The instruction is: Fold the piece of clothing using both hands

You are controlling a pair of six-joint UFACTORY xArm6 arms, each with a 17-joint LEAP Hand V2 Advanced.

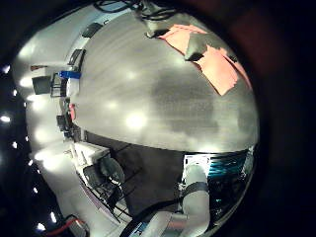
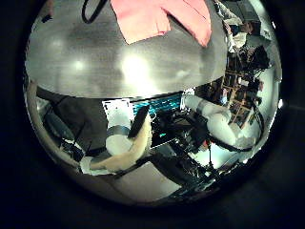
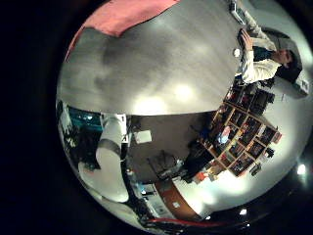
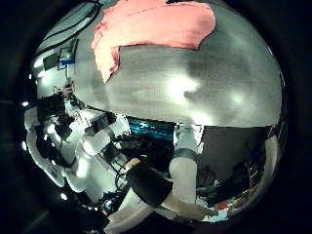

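The piece of clothing (image 4: 151,29) lies spread flat on the table (image 4: 205,88), with one sleeve hanging out toward the table's side. It shows at the picture's rim in all four palm views, as in the left thumb side view (image 2: 157,17), so both palms are well off from it, over bare table. In the left little finger side view fingers of the left hand show over the clothing (image 1: 207,51). No fingers of the right hand show, and nothing is held in front of either palm.
The table's near edge (image 2: 133,95) runs across the views, with the arms' mounts (image 4: 185,146) below it. A few small boxes (image 1: 67,77) stand off the table's side. Shelves (image 3: 235,132) stand across the room.
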